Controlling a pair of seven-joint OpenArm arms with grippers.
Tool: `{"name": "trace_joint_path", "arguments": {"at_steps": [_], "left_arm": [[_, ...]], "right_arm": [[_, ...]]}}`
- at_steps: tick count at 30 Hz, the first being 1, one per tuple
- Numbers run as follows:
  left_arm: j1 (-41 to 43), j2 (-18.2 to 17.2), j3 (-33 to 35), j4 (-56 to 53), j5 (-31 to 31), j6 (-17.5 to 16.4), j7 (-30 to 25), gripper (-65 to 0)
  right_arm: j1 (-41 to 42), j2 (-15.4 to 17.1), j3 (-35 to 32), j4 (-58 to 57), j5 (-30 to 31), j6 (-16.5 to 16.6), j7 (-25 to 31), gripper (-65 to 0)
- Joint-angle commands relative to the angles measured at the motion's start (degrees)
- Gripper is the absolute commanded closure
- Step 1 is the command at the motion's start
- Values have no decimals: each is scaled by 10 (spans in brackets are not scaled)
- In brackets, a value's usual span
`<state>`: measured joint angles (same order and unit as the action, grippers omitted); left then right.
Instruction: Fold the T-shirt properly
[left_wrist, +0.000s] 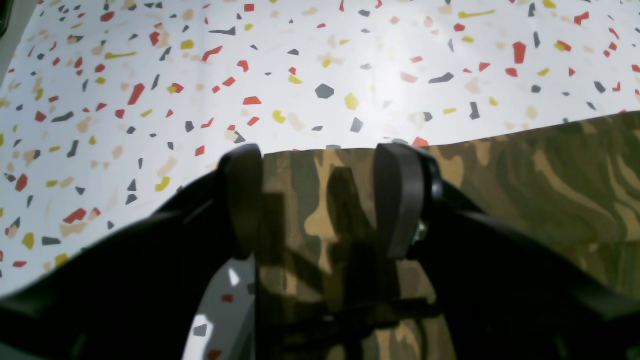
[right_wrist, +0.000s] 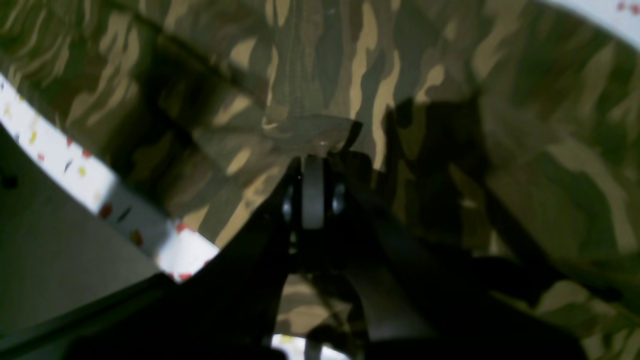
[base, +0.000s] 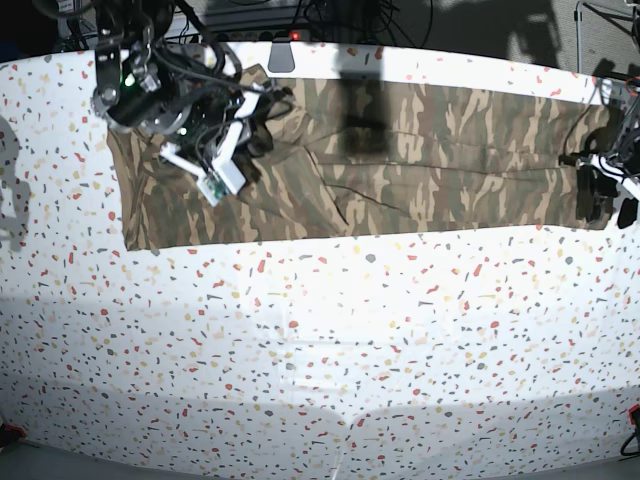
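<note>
Along the far edge of the speckled table (base: 320, 350) the T-shirt (base: 400, 170) lies as a long flat band. The right gripper (right_wrist: 312, 165) is pinched shut on a bunched bit of cloth near one end; the left gripper (left_wrist: 320, 195) stands wide apart over the other end's corner, holding nothing. It should settle onto that corner and close before either arm lifts, I'd say, or the fold will skew.

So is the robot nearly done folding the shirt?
Not yet. The T-shirt already lies as a long flat band across the table, so a lengthwise fold looks done. Now the right gripper is shut, pinching cloth near one end, while the left gripper hangs open over the other end. One end is just being folded in to make it short.
</note>
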<state>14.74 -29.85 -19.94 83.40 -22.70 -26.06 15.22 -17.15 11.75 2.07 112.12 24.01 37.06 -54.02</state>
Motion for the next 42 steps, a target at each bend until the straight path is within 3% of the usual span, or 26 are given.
{"name": "trace_joint_path", "arguments": {"at_steps": [1, 5, 13, 23, 26, 28, 34, 38, 42], "left_arm": [[-4, -13, -7, 9, -7, 0, -16, -343], [-4, -13, -7, 9, -7, 0, -16, -343], [-4, -13, -7, 9, -7, 0, -16, -343], [-4, -13, -7, 9, -7, 0, -16, -343], [-4, -13, -7, 9, -7, 0, -16, -343], [-4, -13, -7, 9, -7, 0, -16, -343], [-5, -14, -7, 9, -7, 0, -15, -343], [-4, -20, -7, 9, -17, 9, -15, -343], [-5, -29, -14, 9, -62, 10, -7, -343]], "right_arm": [[-1, 3, 1, 11, 7, 7, 22, 0], [-11, 1, 1, 11, 14, 6, 38, 0], [-11, 1, 1, 11, 118, 6, 23, 0], [-11, 1, 1, 11, 121, 6, 11, 0], [-11, 1, 1, 11, 127, 6, 11, -173], [-11, 2, 1, 11, 151, 7, 11, -253], [-1, 2, 1, 11, 276, 29, 11, -267], [34, 2, 2, 11, 247, 29, 10, -267], [80, 2, 2, 11, 162, 29, 2, -267]]}}
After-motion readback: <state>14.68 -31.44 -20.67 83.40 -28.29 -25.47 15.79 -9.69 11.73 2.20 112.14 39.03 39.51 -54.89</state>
